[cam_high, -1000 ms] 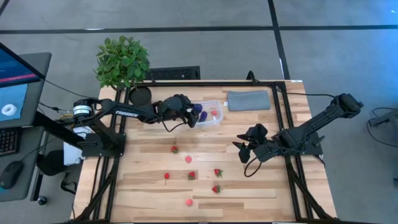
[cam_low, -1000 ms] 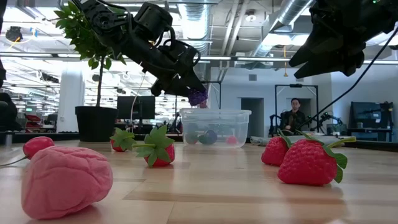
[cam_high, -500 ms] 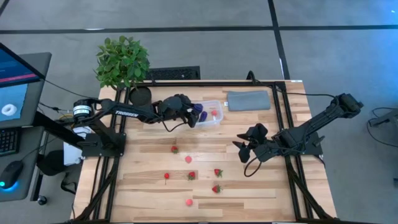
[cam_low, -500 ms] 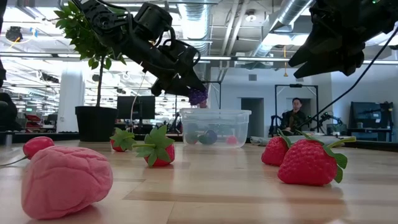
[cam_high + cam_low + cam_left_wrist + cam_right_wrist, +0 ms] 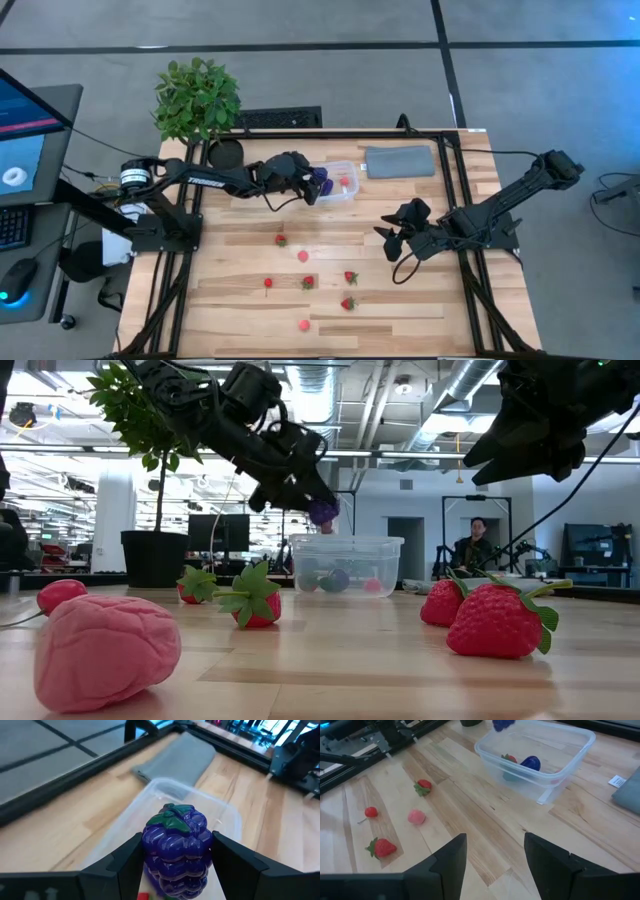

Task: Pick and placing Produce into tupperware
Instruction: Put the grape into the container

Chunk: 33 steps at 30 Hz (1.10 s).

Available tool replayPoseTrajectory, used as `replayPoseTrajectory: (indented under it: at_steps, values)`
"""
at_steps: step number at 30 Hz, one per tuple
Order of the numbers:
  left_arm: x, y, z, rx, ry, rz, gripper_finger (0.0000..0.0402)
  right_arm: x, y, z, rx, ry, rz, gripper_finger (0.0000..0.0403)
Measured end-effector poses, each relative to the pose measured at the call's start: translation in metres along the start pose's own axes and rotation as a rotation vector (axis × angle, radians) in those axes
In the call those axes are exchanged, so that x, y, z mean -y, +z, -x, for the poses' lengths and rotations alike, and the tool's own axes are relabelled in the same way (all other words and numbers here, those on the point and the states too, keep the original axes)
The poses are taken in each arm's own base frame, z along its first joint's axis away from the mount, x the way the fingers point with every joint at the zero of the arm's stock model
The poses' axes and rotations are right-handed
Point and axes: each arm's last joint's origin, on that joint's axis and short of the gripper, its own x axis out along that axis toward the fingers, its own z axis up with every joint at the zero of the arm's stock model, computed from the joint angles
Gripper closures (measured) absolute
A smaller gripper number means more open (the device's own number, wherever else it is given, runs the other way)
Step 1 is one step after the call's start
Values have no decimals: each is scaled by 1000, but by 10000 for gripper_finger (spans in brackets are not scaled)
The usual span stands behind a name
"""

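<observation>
Nearest the low camera, a lumpy pink toy piece [image 5: 102, 651] lies on the pale wooden counter [image 5: 330, 300], with a small round red piece [image 5: 60, 594] on a thin stem behind it, cut off partly by the pink lump. Further in lie red toy strawberries with green leafy tops: two on one side [image 5: 250, 596], two on the other [image 5: 497, 621], one half hiding its neighbour. From above, seven small red and pink pieces are scattered over the near half of the counter; their shapes are too small to tell apart there.

The right tool [image 5: 390, 243] hangs above the counter's middle, well apart from the scattered pieces. Its dark fingers [image 5: 447, 861] stand apart with nothing between them.

Beyond, the small clear plastic tupperware box with rounded corners [image 5: 340, 182] sits near the counter's far edge. Through its wall show a dark blue-purple piece [image 5: 530, 763] and a red piece [image 5: 509, 758]; what else lies inside is blurred.

The left tool [image 5: 176, 857] is clamped on a dark purple toy bunch of grapes with a green top [image 5: 176, 842], held in the air just over the box's rim. In the high view the grapes are mostly hidden by the arm.

Just beside the box lies a flat grey pad [image 5: 400, 161]. A leafy green potted plant [image 5: 197, 100] stands at the far left corner.
</observation>
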Motion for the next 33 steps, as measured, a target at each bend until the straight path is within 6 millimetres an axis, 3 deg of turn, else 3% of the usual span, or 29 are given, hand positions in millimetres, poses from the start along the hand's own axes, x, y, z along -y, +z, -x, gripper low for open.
replayPoseTrajectory:
  at_steps: [4, 11, 33]
  values:
    - [1, -10, -14, -58, -9, 13, 205, 0, 0, 0, 0, -3, 0, 182]
    - [8, -5, -28, -40, -13, 5, 205, 0, -1, 1, -4, 2, -1, 182]
    - [-1, -3, -30, -148, 54, -70, 190, 5, 1, -3, 2, -48, 7, 182]
